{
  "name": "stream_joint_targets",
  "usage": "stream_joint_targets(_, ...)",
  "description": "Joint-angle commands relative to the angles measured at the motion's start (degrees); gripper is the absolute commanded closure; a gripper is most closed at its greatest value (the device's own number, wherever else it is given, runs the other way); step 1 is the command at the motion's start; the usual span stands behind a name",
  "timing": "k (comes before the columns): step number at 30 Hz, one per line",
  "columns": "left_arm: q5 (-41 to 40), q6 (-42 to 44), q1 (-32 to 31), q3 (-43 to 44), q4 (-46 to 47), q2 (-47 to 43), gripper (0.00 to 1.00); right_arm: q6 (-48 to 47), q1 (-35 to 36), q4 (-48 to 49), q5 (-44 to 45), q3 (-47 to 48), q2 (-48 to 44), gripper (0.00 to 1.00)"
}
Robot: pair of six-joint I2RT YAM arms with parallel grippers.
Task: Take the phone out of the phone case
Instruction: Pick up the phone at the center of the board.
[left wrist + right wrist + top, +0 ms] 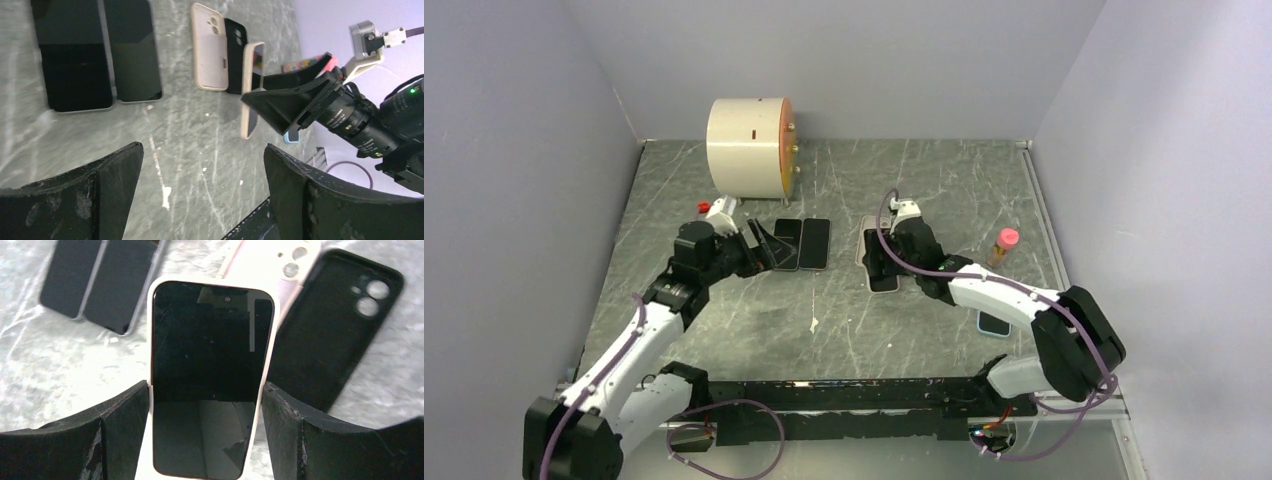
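Observation:
A phone in a cream case sits between my right gripper's fingers, screen towards the camera, with both fingers against its long edges. In the left wrist view the cased phone stands tilted on its edge above the table. In the top view the right gripper is at table centre. My left gripper is open and empty, and hovers to the left.
An empty cream case and an empty black case lie just behind the held phone. Two bare phones lie side by side near the left gripper. A pink-capped bottle, a blue phone and a cream cylinder stand around.

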Motion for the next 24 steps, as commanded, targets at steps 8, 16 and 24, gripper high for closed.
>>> stream_joint_targets(8,-2.6,-4.1,-9.5,1.6,21.0,14.4,0.13,-6.9,12.2,18.0,-0.2,0.5,-0.2,0.91)
stream_joint_targets(16,-2.1,-7.1,-12.2,0.0,28.4,18.5,0.26,-6.9,16.2,22.8,-0.1,0.2,0.9,0.91)
stream_joint_targets(24,-1.5,-8.6,-14.2,-1.4,31.4,21.2,0.39,-6.2,17.2,25.8,-0.3,-0.1,2.0,0.91)
